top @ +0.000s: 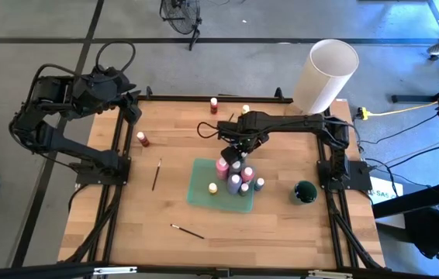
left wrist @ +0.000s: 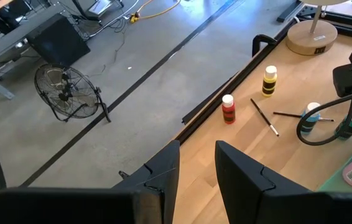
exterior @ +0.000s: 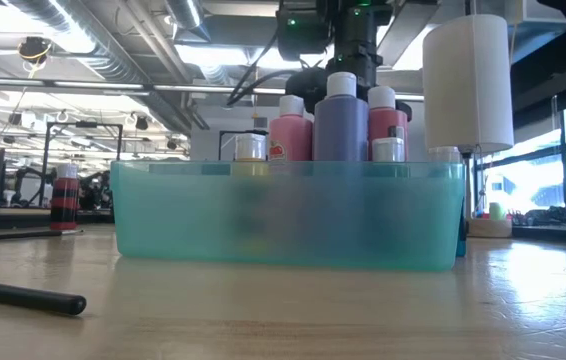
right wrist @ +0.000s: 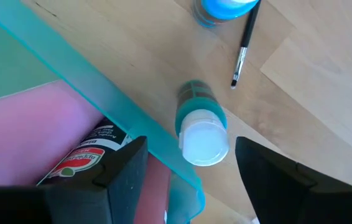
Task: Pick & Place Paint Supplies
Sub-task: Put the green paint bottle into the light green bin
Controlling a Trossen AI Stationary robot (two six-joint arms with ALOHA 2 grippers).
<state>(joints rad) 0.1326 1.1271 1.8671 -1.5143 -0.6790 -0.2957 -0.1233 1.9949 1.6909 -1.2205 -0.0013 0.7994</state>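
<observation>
A teal tray [top: 201,186] [exterior: 288,215] holds several small paint bottles, among them a pink bottle [top: 222,165] [right wrist: 51,137] and a purple bottle [top: 234,184] [exterior: 341,115]. My right gripper [top: 239,152] [right wrist: 191,180] is open above the tray's far edge. Its fingers stand on either side of a green white-capped bottle [right wrist: 201,134], which stands upright on the table just outside the tray wall. A blue bottle [right wrist: 226,7] and a thin brush [right wrist: 243,55] lie beyond it. My left gripper [top: 132,106] [left wrist: 198,171] is open above the table's far left corner.
Loose on the table are a red bottle [top: 143,139], another red bottle [top: 214,105] [left wrist: 227,109], a yellow bottle [top: 245,110] [left wrist: 269,81] and three more brushes [top: 157,174] [top: 187,231]. A dark green cup [top: 305,192] stands right of the tray. A large white cylinder [top: 324,74] is at the far right corner.
</observation>
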